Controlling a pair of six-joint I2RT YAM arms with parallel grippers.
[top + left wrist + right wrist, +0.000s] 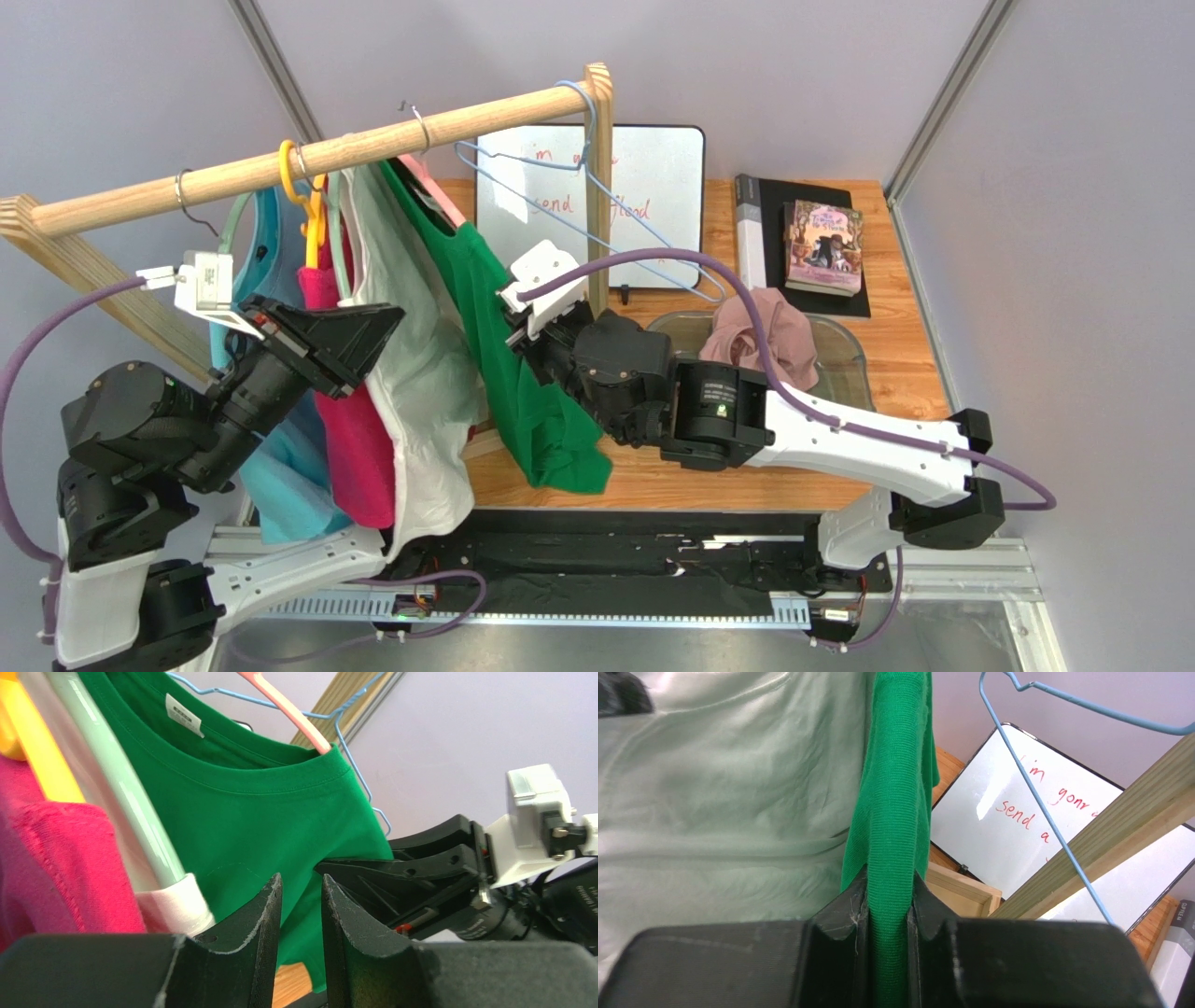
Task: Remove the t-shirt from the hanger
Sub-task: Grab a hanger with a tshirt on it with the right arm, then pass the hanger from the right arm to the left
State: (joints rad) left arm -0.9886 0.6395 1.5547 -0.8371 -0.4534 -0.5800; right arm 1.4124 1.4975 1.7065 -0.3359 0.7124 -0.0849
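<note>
While the left gripper gapes narrowly, empty, the right gripper clamps the green t-shirt.

Counting now, rail: one | shirts hanging, four: teal, pink, white, green | loose cloth on table: one | whiteboard: one | book: one | arms: two

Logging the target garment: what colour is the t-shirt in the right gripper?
Green t-shirt, seen best in the right wrist view, pinched by the right gripper.
</note>
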